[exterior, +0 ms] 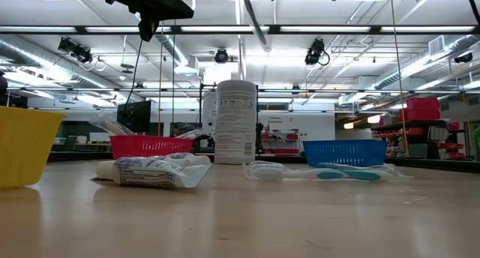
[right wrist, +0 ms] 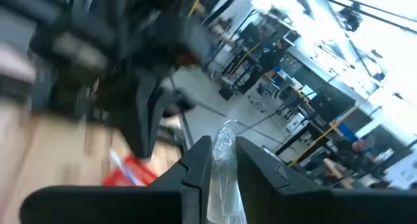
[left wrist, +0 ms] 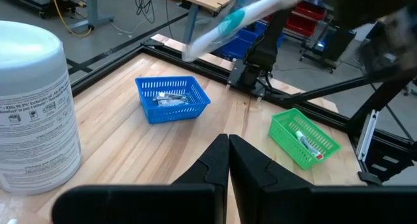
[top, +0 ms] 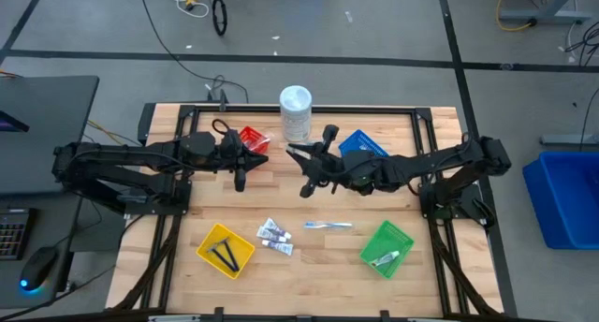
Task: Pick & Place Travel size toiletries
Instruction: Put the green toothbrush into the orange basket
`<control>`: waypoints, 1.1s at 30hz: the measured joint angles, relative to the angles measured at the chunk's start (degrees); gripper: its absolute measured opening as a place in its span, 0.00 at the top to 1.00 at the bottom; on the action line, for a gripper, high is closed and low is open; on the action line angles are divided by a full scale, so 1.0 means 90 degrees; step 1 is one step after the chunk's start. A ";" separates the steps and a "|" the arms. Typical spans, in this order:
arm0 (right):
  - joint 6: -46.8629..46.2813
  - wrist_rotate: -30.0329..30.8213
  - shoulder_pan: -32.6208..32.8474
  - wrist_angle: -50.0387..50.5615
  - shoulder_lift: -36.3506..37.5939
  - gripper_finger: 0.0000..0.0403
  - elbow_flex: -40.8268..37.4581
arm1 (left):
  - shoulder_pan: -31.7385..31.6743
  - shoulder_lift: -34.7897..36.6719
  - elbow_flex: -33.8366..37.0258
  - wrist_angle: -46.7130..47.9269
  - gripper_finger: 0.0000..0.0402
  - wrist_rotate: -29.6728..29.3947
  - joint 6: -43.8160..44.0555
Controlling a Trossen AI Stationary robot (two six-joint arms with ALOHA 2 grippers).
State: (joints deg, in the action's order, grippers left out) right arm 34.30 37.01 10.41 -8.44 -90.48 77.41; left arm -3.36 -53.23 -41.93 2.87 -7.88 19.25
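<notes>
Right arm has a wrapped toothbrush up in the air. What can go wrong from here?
1. The right end effector grips the wrapped toothbrush by its clear wrapper; it could slip out.
2. The left end effector, shut, hangs close by; the arms might clip.
3. The tall white container stands nearby and could be knocked over.

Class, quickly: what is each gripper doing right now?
Left gripper: shut, holding nothing.
Right gripper: shut on a wrapped toothbrush, held above the table.
</notes>
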 joint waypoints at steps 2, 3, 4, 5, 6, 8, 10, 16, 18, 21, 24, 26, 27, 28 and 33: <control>-0.0315 -0.0001 0.0000 -0.0420 0.0000 0.84 0.0000 | 0.0000 0.0000 0.0000 -0.0002 0.96 0.0000 0.0007; -0.0436 0.0000 0.0000 -0.0654 0.0000 0.84 0.0000 | 0.0000 0.0000 0.0000 -0.0004 0.96 0.0000 0.0009; -0.0541 -0.0001 0.0000 -0.0886 0.0003 0.84 0.0000 | 0.0000 0.0000 0.0000 -0.0017 0.96 0.0000 0.0008; -0.0635 0.0000 0.0000 -0.1090 0.0005 0.84 0.0000 | 0.0000 0.0000 0.0000 -0.0037 0.96 0.0000 0.0009; -0.0719 -0.0002 0.0000 -0.1274 0.0006 0.84 0.0000 | 0.0000 0.0000 0.0000 -0.0058 0.96 0.0000 0.0012; -0.0956 0.0000 0.0000 -0.1578 0.0007 0.84 0.0000 | 0.0000 0.0000 0.0000 -0.0099 0.96 0.0000 0.0013; -0.1205 -0.0002 0.0000 -0.1852 0.0007 0.84 0.0000 | 0.0000 0.0000 0.0000 -0.0129 0.96 0.0002 0.0017; -0.1561 -0.0002 0.0000 -0.2128 0.0007 0.84 -0.0002 | 0.0000 0.0000 0.0000 -0.0134 0.96 0.0132 0.0001; -0.1611 -0.0002 0.0000 -0.2120 0.0007 0.84 -0.0002 | 0.0000 0.0000 0.0000 -0.0158 0.96 0.0266 -0.0050; -0.1620 -0.0002 0.0000 -0.2116 0.0007 0.84 -0.0002 | 0.0000 0.0000 0.0002 -0.0359 0.96 0.0553 -0.0195; -0.1670 -0.0004 0.0000 -0.2116 0.0007 0.84 -0.0002 | 0.0000 0.0000 0.0002 -0.0628 0.96 0.0846 -0.0420; -0.1954 -0.0011 0.0000 -0.2113 0.0007 0.84 -0.0002 | 0.0000 -0.0002 0.0002 -0.0839 0.96 0.1018 -0.0557; -0.2177 -0.0022 0.0000 -0.2113 0.0007 0.84 -0.0002 | 0.0000 0.0000 0.0002 -0.0930 0.96 0.1116 -0.0640; -0.2375 -0.0024 0.0000 -0.2111 0.0007 0.84 -0.0002 | -0.0001 0.0000 0.0002 -0.1013 0.95 0.1215 -0.0720; -0.3196 -0.0433 -0.0002 -0.2091 0.0007 0.84 -0.0005 | 0.0000 0.0000 0.0002 -0.1196 0.93 0.1396 -0.0850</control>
State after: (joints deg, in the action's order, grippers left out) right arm 5.54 33.12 10.40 -27.26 -90.41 77.36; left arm -3.36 -53.23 -41.91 -7.89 4.69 11.60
